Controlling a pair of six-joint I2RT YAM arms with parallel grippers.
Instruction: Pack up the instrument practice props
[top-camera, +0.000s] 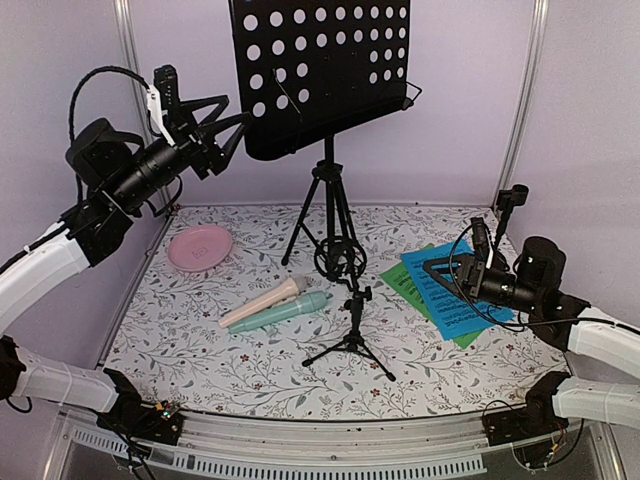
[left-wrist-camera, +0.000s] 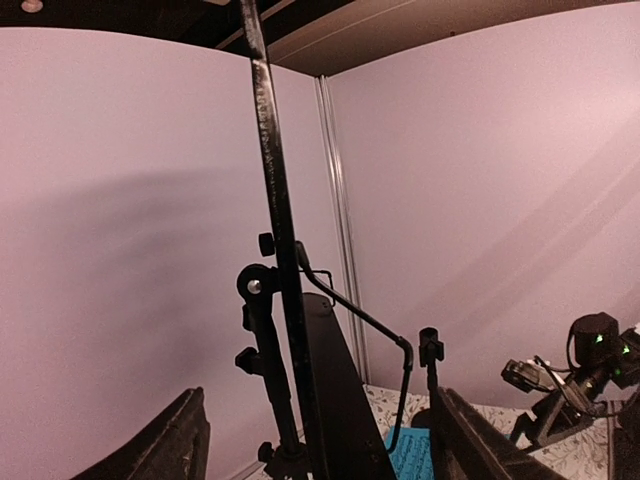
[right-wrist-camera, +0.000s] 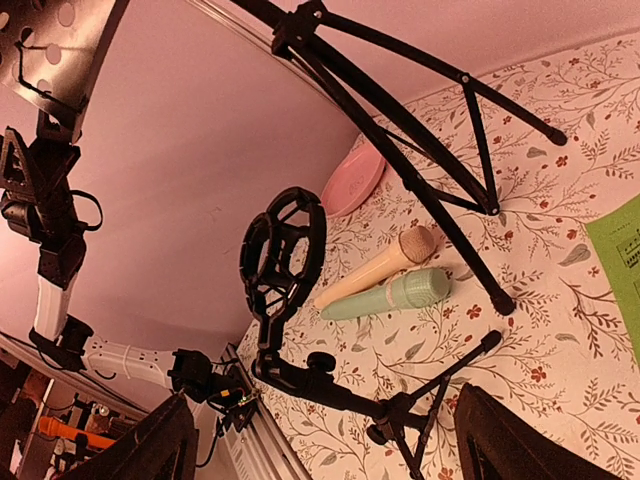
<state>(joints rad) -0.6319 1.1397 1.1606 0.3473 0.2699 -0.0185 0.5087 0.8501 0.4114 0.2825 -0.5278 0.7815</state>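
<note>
The black perforated music rack (top-camera: 310, 125) stands on its tripod legs (top-camera: 325, 215) at the back centre. My left gripper (top-camera: 238, 125) is raised at the rack's left edge and open; in the left wrist view that edge (left-wrist-camera: 275, 200) runs up between the fingers (left-wrist-camera: 160, 445) with a gap on each side. The beige microphone (top-camera: 262, 302) and the mint microphone (top-camera: 285, 312) lie side by side on the table. A small black microphone tripod (top-camera: 350, 320) with a ring mount stands beside them. My right gripper (top-camera: 435, 268) hangs open over the blue music sheet (top-camera: 450, 295), which lies on the green one (top-camera: 400, 280).
A pink plate (top-camera: 200, 247) lies at the back left. A second small black tripod (top-camera: 512, 200) stands against the right wall. Lilac walls close the table on three sides. In the right wrist view the small tripod (right-wrist-camera: 330, 375) lies ahead of the open gripper (right-wrist-camera: 330, 450).
</note>
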